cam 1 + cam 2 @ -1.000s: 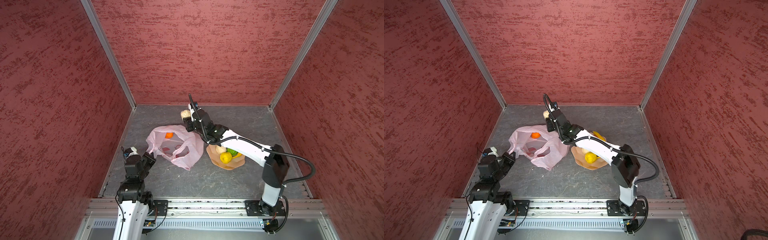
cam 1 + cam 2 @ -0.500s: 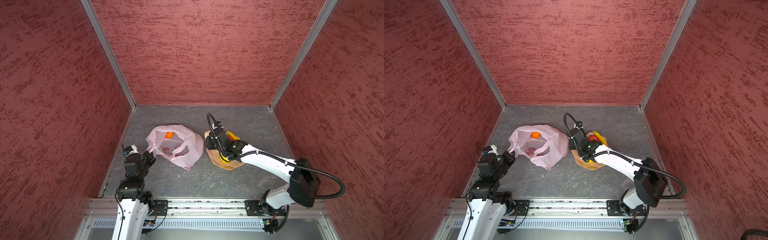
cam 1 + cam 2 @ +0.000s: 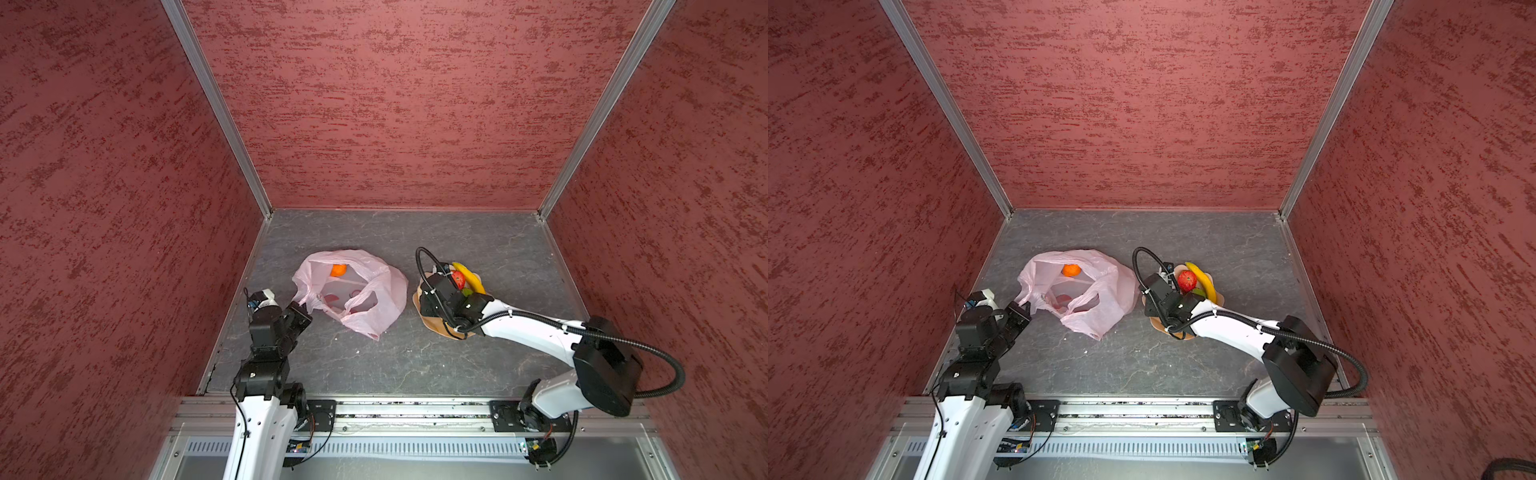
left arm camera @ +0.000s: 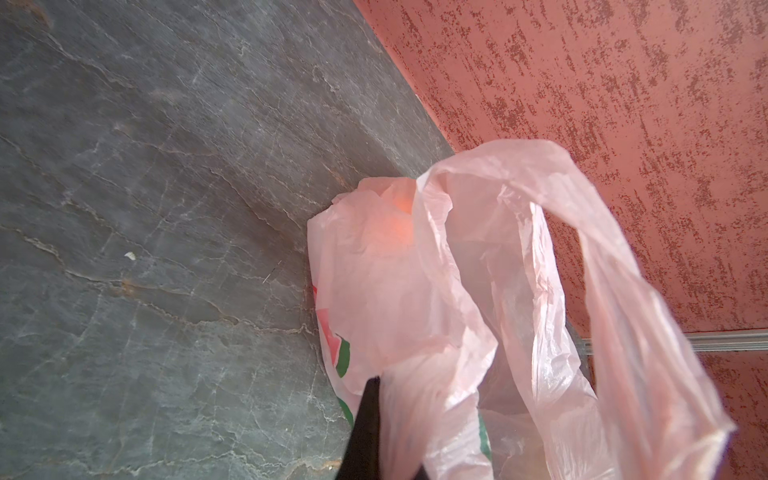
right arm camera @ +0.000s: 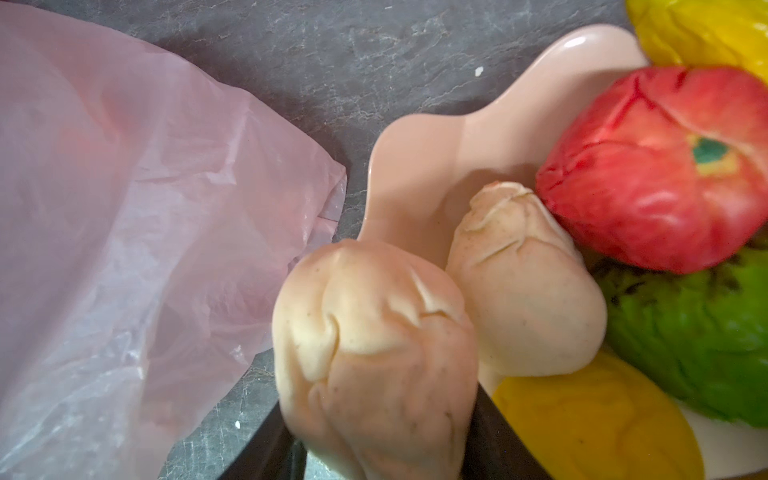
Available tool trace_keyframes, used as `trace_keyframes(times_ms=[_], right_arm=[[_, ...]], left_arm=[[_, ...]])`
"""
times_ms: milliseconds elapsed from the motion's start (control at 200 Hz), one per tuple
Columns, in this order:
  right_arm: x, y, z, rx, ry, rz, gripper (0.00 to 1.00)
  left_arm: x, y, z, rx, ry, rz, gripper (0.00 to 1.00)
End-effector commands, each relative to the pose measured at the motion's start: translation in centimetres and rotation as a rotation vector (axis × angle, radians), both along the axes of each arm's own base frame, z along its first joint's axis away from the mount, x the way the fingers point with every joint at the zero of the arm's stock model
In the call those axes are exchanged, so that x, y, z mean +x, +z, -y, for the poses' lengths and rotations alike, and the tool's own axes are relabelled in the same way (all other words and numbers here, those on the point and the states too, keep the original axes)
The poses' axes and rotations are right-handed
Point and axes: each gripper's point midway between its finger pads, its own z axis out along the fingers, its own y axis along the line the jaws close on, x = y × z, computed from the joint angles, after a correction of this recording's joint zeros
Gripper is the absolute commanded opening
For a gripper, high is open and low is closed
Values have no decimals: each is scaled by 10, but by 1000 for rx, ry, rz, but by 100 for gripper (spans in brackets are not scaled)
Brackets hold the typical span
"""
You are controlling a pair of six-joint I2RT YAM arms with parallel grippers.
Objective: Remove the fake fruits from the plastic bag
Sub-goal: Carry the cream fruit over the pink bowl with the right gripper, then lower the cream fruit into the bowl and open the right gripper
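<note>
The pale-pink plastic bag (image 3: 353,299) (image 3: 1092,307) lies open on the floor with an orange fruit (image 3: 338,270) (image 3: 1071,270) inside. My left gripper (image 3: 301,306) (image 4: 386,415) is shut on the bag's (image 4: 457,311) near edge. My right gripper (image 5: 378,436) (image 3: 424,296) is shut on a cream-white lumpy fruit (image 5: 374,353) held low over the left rim of the tan plate (image 5: 415,166) (image 3: 436,327). On the plate lie another cream fruit (image 5: 523,291), a red one (image 5: 656,166) (image 3: 458,279), a green one (image 5: 698,332), a bumpy yellow one (image 5: 582,424) and the banana (image 3: 471,277) (image 3: 1204,280).
Red textured walls (image 3: 374,104) close in the grey stone floor (image 3: 415,357) on three sides. The bag (image 5: 124,249) lies just left of the plate, with a narrow strip of floor between them. The metal rail (image 3: 395,409) with both arm bases runs along the front.
My right arm has swung from behind the bag over to the plate, carrying the cream-white fruit down to its left rim. The left gripper and the bag have stayed put.
</note>
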Motion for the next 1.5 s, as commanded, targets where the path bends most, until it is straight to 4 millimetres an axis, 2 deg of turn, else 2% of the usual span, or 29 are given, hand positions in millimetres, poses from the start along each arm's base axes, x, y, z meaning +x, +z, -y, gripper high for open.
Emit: trace_keyframes(times_ms=[0, 456, 731, 1087, 1322, 1493], right_arm=[[-1, -4, -4, 30, -20, -6, 31], [-9, -21, 5, 18, -45, -45, 37], [-11, -26, 4, 17, -46, -61, 46], [-12, -27, 3, 7, -43, -67, 56], [-12, -19, 5, 6, -51, -48, 67], [-11, -12, 7, -9, -53, -34, 69]], left_arm=[[4, 15, 0, 23, -12, 48, 0], [4, 13, 1, 15, -16, 48, 0], [4, 12, 2, 11, -19, 47, 0], [4, 11, 2, 10, -18, 46, 0], [4, 12, 3, 10, -23, 48, 0], [5, 13, 4, 8, -28, 52, 0]])
